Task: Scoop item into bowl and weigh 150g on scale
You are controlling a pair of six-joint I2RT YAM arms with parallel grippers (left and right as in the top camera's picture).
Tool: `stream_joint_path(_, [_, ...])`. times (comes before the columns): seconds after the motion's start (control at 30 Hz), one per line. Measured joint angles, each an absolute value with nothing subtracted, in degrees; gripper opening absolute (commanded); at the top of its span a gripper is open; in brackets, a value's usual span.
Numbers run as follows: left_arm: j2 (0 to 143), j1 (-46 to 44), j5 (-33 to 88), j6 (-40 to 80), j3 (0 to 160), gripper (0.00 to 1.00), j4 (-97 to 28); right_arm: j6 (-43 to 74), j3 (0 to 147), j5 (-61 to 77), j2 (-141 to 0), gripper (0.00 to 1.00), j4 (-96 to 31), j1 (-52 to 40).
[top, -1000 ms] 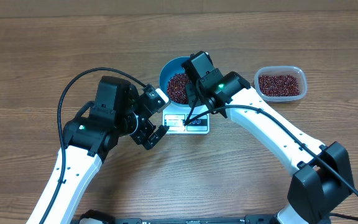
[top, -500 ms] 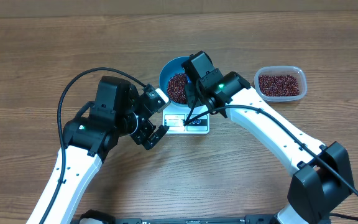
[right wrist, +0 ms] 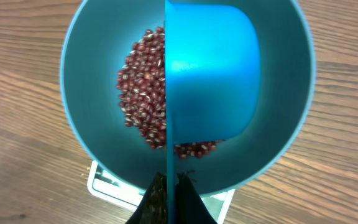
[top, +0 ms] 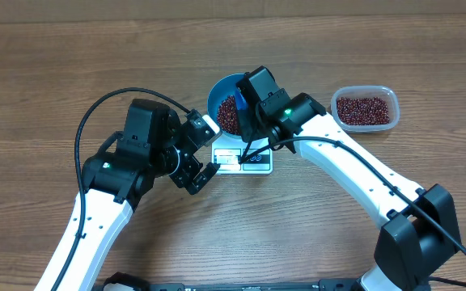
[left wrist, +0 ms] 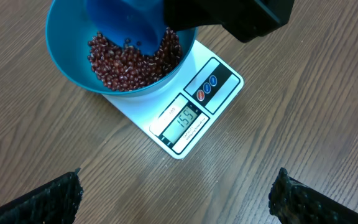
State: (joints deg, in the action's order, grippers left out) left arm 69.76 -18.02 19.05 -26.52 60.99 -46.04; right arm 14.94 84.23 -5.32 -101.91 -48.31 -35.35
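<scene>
The teal bowl (right wrist: pixel 86 118) stands on the white scale (left wrist: pixel 219 93), and a heap of red-brown beans (right wrist: pixel 143 93) lies in it. My right gripper (right wrist: pixel 169 182) is shut on the thin handle of a blue scoop (right wrist: pixel 213 68). The scoop hangs turned on its side over the beans, inside the bowl (top: pixel 217 90). The scale's display (left wrist: pixel 185 118) is lit with digits. My left gripper (left wrist: pixel 176 200) is open over bare wood just in front of the scale, with nothing between its fingers (left wrist: pixel 48 199). In the overhead view the left gripper (top: pixel 209 151) sits at the scale's (top: pixel 257 162) left edge.
A clear plastic tub (top: pixel 365 107) with more beans stands to the right of the bowl. The right arm (top: pixel 354 174) crosses the table from the front right, over the scale. The table is brown wood.
The right gripper has turned slightly over the bowl, so the blue scoop now shows beside it in the overhead view. The left arm has not moved.
</scene>
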Motion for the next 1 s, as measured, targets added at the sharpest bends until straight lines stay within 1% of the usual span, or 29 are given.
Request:
stream_joint_path(0.33, [69.8,-18.0,19.1,-26.5,61.0,0.99,-46.0,15.4,84.2,-1.0,-101.9,0.04,-47.0,-35.4])
stream_joint_path(0.57, [69.8,-18.0,19.1,-26.5,61.0,0.99,-46.1,18.9,84.2,0.3,-101.9,0.04,-46.5,-34.7])
stream_joint_path(0.73, [69.8,-18.0,19.1,-26.5,61.0,1.00,-46.0,22.3,84.2,3.1,-101.9,0.04,-46.5,-31.2])
stream_joint_path(1.0, [69.8,-18.0,19.1,-26.5,61.0,0.99,-46.1,23.8,84.2,10.9,-101.4,0.04,-45.7,-26.3])
